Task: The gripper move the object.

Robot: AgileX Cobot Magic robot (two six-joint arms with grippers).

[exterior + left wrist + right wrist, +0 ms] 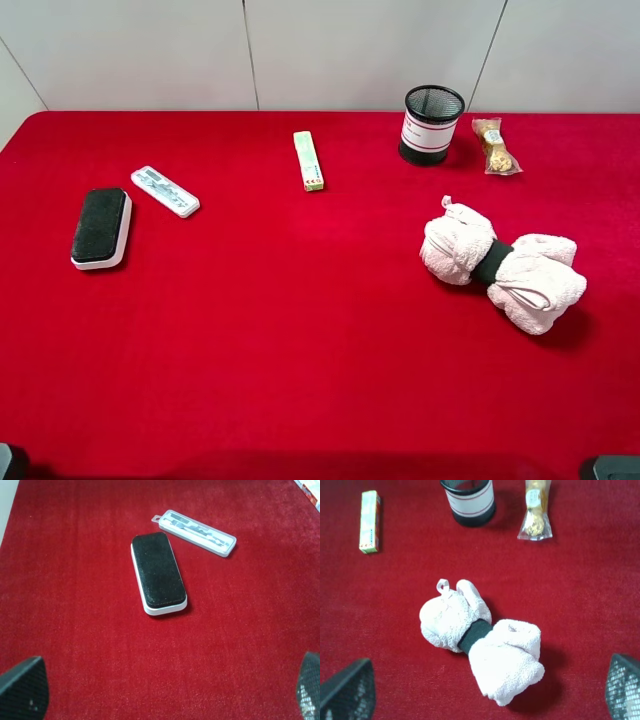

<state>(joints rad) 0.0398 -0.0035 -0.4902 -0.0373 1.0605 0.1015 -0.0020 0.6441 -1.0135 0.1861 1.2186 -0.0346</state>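
Note:
A black-topped white eraser (101,228) lies at the left of the red table; it also shows in the left wrist view (158,573). A rolled pale pink towel with a black band (503,265) lies at the right and shows in the right wrist view (482,637). My left gripper (165,692) is open and empty, held back from the eraser. My right gripper (485,692) is open and empty, held back from the towel. In the exterior view only dark bits of the arms show at the bottom corners.
A clear flat case (165,191) lies just beyond the eraser (195,532). A green-white slim box (308,160) lies at the back middle. A black mesh cup (432,124) and a wrapped snack (494,146) stand at the back right.

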